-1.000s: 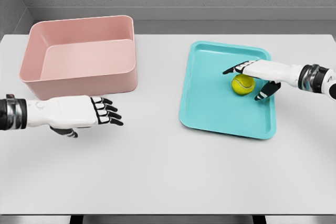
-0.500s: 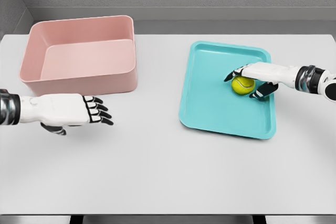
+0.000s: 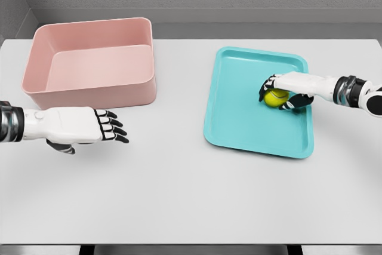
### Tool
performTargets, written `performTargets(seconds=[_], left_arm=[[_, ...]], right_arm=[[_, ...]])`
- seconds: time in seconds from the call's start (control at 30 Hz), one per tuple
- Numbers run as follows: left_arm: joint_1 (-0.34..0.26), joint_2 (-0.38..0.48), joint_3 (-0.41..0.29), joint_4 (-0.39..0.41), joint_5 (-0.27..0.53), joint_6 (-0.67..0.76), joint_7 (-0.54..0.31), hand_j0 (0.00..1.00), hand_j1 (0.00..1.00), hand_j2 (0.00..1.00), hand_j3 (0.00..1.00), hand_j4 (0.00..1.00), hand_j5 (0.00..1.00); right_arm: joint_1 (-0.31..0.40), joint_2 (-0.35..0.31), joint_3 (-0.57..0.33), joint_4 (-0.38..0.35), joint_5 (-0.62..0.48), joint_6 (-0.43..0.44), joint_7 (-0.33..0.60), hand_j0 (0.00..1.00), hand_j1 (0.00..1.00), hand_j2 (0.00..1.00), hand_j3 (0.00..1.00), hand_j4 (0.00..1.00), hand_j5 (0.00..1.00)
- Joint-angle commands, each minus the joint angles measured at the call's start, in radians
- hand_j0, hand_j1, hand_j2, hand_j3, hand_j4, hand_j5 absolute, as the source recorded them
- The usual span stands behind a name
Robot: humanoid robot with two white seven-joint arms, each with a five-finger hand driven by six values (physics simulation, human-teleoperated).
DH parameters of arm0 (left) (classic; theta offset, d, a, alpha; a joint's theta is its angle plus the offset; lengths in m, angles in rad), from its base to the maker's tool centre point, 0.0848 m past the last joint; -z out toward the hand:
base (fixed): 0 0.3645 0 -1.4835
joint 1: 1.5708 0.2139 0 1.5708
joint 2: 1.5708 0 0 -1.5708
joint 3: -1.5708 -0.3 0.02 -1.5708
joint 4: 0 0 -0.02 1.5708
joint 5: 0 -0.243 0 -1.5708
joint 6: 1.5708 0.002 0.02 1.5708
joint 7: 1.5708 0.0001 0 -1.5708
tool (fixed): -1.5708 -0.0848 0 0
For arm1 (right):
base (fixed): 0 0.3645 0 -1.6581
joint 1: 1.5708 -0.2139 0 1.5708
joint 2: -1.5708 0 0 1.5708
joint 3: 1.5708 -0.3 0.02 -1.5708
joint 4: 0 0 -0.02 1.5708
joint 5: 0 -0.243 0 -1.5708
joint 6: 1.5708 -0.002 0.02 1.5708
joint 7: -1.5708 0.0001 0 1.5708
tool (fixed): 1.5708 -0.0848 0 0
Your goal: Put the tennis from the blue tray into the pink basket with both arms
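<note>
Yellow-green tennis ball (image 3: 275, 97) noted on blue tray (image 3: 239, 117), partly covered by right hand (image 3: 285, 90), fingers clamped around it. Left hand (image 3: 77, 126) over table (image 3: 191, 195) near pink basket (image 3: 89, 64), fingers spread, empty. Both forearms cut off at frame edges.

Inventory count: six items of five kinds on and over the work surface.

One white table (image 3: 191, 195). One pink basket (image 3: 89, 91), standing on the table's left half. One blue tray (image 3: 239, 123), lying on the right half. One yellow-green tennis ball (image 3: 275, 98), in the tray. Two robot hands, white with black finger segments: one left hand (image 3: 77, 126) over the table in front of the basket, one right hand (image 3: 286, 88) at the ball. Each hand comes in on one white arm, making two arms. No second item of any other kind was counted.
</note>
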Motion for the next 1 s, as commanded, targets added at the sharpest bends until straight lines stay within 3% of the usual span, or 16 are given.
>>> performTargets(seconds=[0.0, 0.3, 0.7, 0.97], left_arm=[[0.000, 0.002, 0.002, 0.000, 0.005, 0.002, 0.001, 1.00, 1.00, 1.00, 1.00, 1.00, 1.00], [0.000, 0.002, 0.000, 0.000, 0.005, 0.002, 0.002, 1.00, 1.00, 1.00, 1.00, 1.00, 1.00], [-0.002, 0.008, -0.002, 0.000, 0.005, 0.002, 0.002, 1.00, 1.00, 1.00, 1.00, 1.00, 1.00], [-0.006, 0.009, -0.002, 0.002, 0.003, 0.002, 0.002, 1.00, 1.00, 1.00, 1.00, 1.00, 1.00]], right_arm=[[-0.002, -0.003, -0.001, -0.004, -0.002, -0.021, 0.002, 0.53, 0.53, 0.53, 0.53, 0.53, 0.53], [-0.031, -0.014, -0.007, -0.029, -0.007, -0.082, 0.003, 0.53, 0.53, 0.53, 0.53, 0.53, 0.53], [-0.044, -0.032, -0.001, -0.179, -0.007, -0.085, 0.007, 0.51, 0.51, 0.51, 0.51, 0.51, 0.51], [-0.048, -0.023, 0.002, -0.242, -0.007, -0.116, 0.007, 0.51, 0.51, 0.51, 0.51, 0.51, 0.51]])
